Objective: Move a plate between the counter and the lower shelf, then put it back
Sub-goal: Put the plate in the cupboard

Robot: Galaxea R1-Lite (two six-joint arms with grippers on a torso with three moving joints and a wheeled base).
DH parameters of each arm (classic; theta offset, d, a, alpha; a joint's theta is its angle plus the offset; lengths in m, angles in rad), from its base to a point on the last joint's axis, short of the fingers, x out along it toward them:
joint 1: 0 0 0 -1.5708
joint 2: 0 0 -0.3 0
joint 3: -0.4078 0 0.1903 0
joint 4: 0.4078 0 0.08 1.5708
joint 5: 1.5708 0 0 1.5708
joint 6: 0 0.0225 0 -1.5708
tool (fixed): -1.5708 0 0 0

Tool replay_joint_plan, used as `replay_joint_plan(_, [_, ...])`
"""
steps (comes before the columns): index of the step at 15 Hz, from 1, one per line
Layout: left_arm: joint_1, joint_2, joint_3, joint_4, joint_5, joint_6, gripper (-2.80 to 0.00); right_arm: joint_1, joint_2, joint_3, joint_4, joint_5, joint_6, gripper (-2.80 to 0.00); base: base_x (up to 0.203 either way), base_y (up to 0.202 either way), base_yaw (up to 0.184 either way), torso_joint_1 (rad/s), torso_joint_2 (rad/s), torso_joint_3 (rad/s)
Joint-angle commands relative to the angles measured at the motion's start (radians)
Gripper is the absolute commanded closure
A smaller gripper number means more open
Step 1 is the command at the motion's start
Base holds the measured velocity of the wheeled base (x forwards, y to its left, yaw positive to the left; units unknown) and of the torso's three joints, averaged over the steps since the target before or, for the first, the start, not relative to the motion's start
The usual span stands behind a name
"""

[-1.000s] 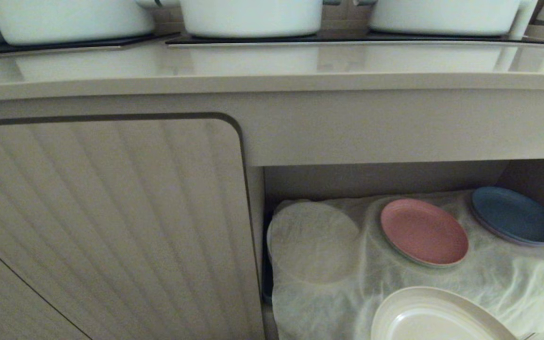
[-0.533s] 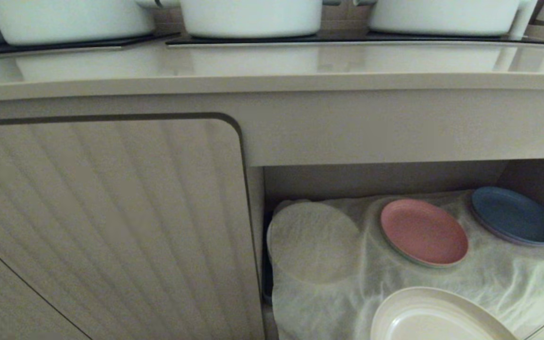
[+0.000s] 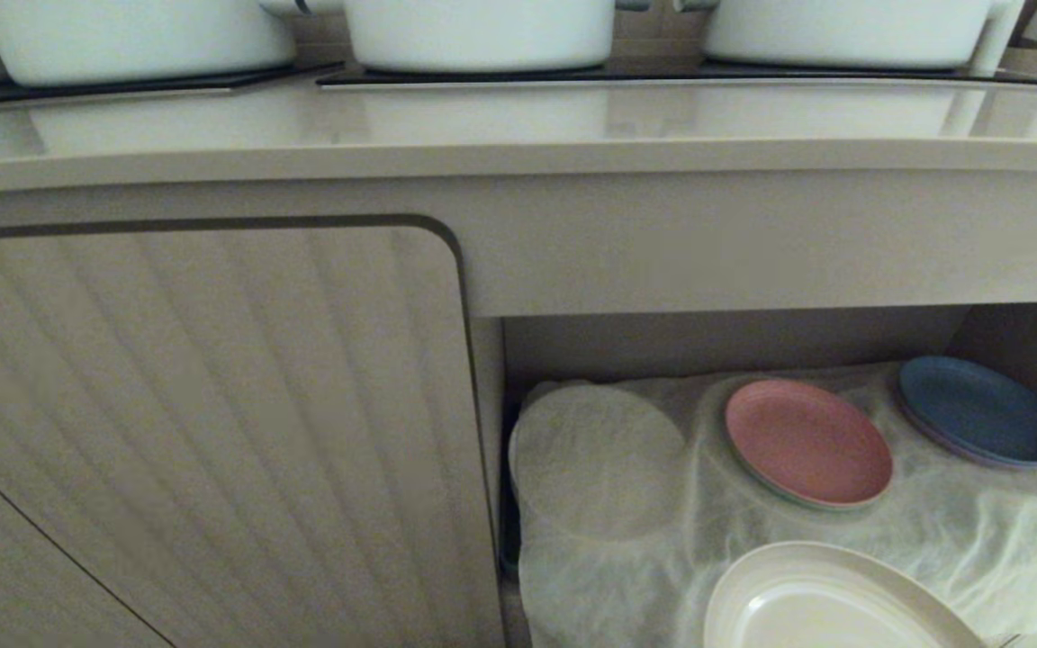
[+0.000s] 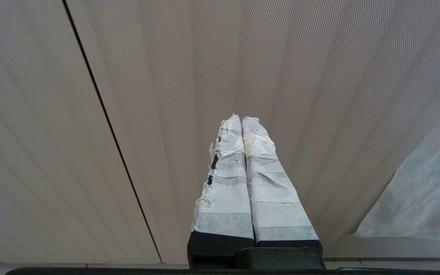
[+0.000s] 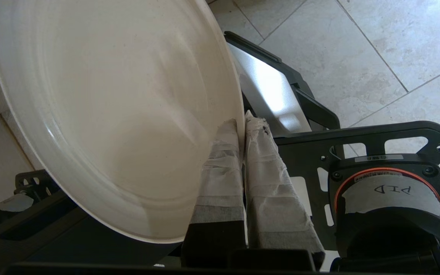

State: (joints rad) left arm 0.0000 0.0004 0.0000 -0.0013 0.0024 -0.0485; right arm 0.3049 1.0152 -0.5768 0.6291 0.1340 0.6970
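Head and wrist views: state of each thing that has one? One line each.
plate: held by its rim, tilted, off any surface.
right end effector: shut on the plate's rim.
left end effector: shut, empty, facing the cabinet door.
cabinet door: closed.
lower shelf: open-fronted, floor covered by a wrinkled cloth.
pink plate: resting on a greenish plate.
blue plate: resting on a pinkish-purple plate.
counter: carries white pots at the back.

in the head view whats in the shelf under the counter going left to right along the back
cloth-covered round hump → pink plate → blue plate. The cream plate sits nearer the camera, below the pink one, so it is left out of the row.
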Motion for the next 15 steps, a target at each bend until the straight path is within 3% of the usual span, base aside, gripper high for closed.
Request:
replay_joint_plan(1, [0.0, 0.0, 0.0, 0.0, 0.001, -0.001, 0.0, 0.0, 0.014, -0.002, 0.001, 0.001, 0.004, 0.0, 0.0, 0.0, 0.0, 0.0, 0.0, 0.0])
replay_joint_plan(8, [0.0, 0.0, 0.0, 0.0, 0.001, -0.001, 0.0, 0.001, 0.055, 0.011, -0.087, 0.001, 0.005, 0.0, 0.0, 0.0, 0.0, 0.0, 0.0, 0.0])
replay_joint_plan(15, [0.0, 0.0, 0.0, 0.0, 0.001, -0.001, 0.0, 0.002, 0.231, 0.01, -0.272, 0.038, -0.002, 0.0, 0.0, 0.0, 0.0, 0.0, 0.0, 0.0])
